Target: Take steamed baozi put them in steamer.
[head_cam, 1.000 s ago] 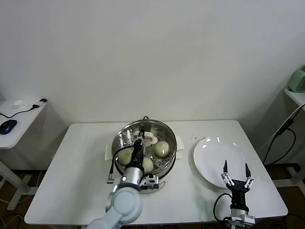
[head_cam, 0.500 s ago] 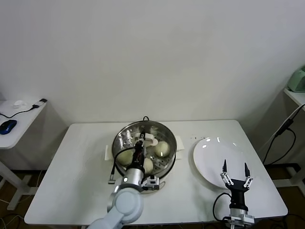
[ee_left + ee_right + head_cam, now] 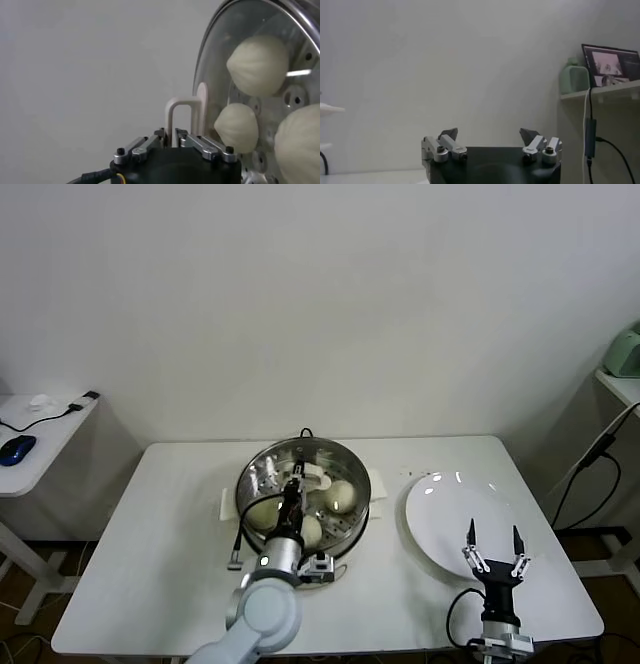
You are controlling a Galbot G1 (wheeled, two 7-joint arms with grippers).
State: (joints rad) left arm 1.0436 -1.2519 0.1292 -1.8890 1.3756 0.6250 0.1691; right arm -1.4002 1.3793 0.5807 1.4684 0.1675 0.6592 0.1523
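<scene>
Three steamed baozi can be made out in the steamer, which stands near the middle of the white table; in the head view they are seen lying on the perforated tray, one toward the right side, one toward the left and one nearer the robot, partly hidden by the arm. In the left wrist view the same three buns are seen through a round glass lid, which is held over the pot. The left gripper is positioned above the steamer, and its fingers are closed on the lid's cream handle, which rises as an upright loop between them. A white plate is set on the table to the right of the steamer, well apart from it, and nothing is seen lying on it. The right gripper is held at the near edge of that plate, pointing upward, with its two fingers spread wide and nothing between them; this spread is confirmed in the right wrist view. Whether a fourth bun lies in the pot cannot be told, since part of the tray is covered by the left arm.
</scene>
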